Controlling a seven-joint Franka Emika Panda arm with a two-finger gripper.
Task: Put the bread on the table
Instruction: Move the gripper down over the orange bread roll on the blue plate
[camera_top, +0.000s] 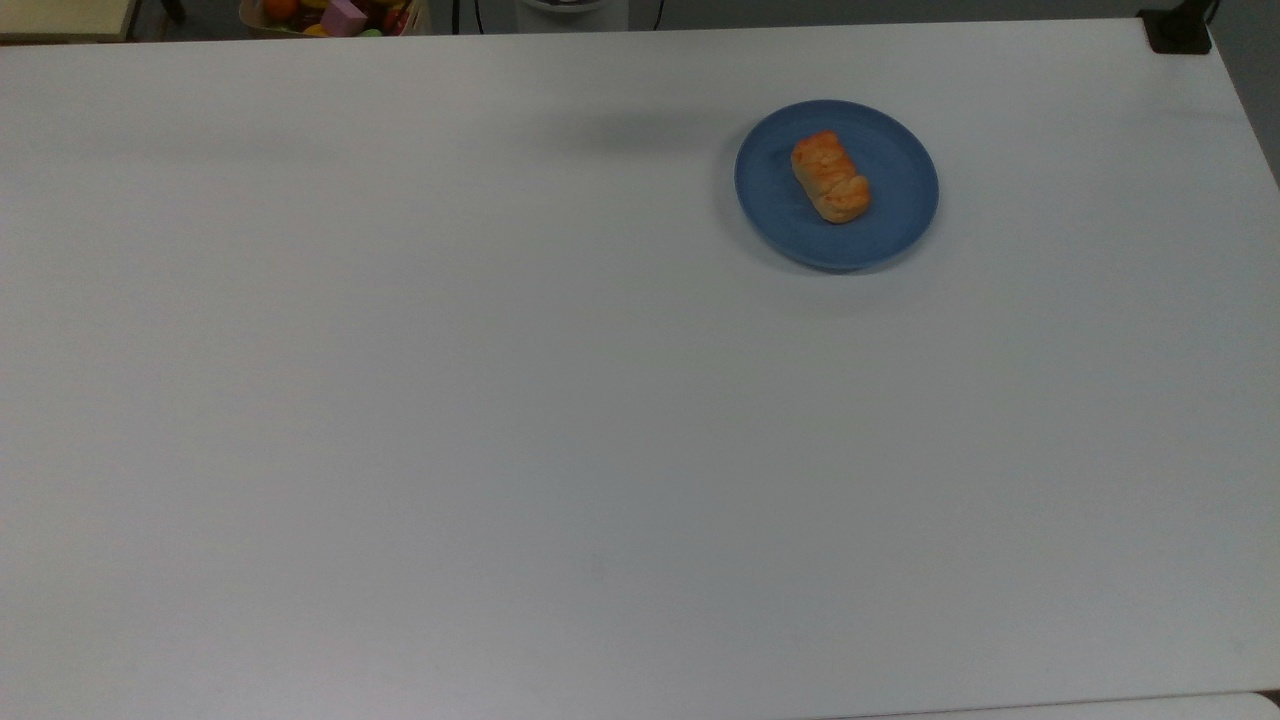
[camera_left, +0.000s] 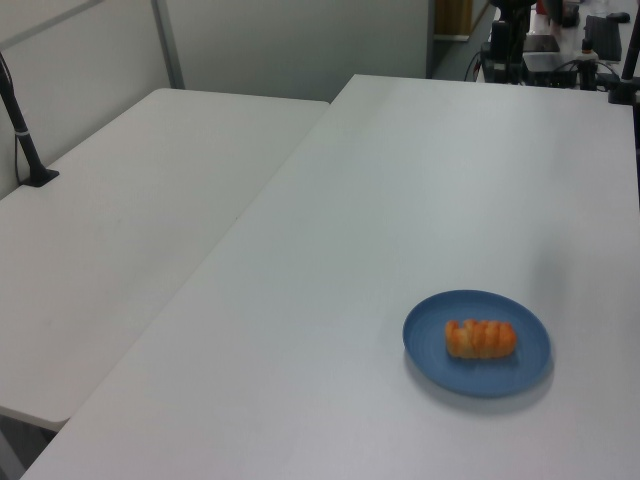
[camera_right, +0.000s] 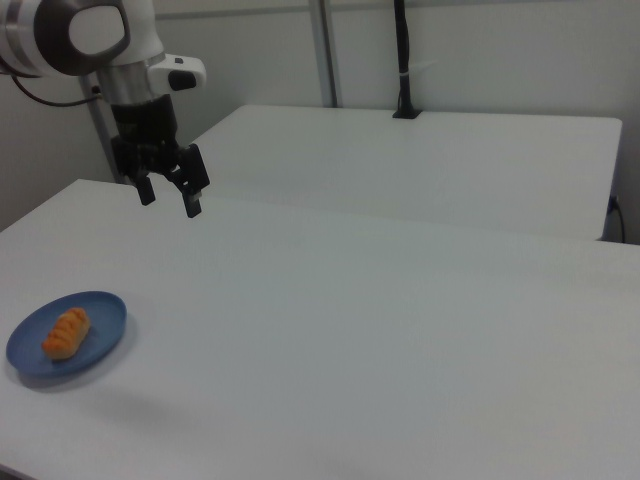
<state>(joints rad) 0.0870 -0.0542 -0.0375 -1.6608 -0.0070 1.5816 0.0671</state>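
Top view: bread (camera_top: 830, 177) lying on blue plate (camera_top: 895, 225), slanted, long axis running from the top view's upper left to lower right. Plate resting on white bench (camera_top: 500, 420), toward the far right part of it. Soft grey shadow (camera_top: 640, 128) on bench just left of plate. Box of coloured toys (camera_top: 335, 15) beyond far edge at the top view's left. Black clamp (camera_top: 1178, 30) at far right corner.

Left view: bread (camera_left: 480, 339) on plate (camera_left: 430, 345), lengthwise across the left view, near the plate's middle. Plate near the bench's (camera_left: 400, 200) lower right. Second white table (camera_left: 130, 220) butted against bench on the left view's left, black pole (camera_left: 22, 125) fixed to it.

Right view: claw (camera_right: 171, 194) hanging well above bench (camera_right: 380, 330), fingers (camera_right: 193, 203) apart, pointing down, gripping nothing. White arm (camera_right: 90, 35) rising from it at upper left. Bread (camera_right: 65, 333) on plate (camera_right: 105, 335) at the right view's lower left, well apart from claw and nearer the camera. Second table (camera_right: 450, 160) behind, with black pole (camera_right: 402, 60).
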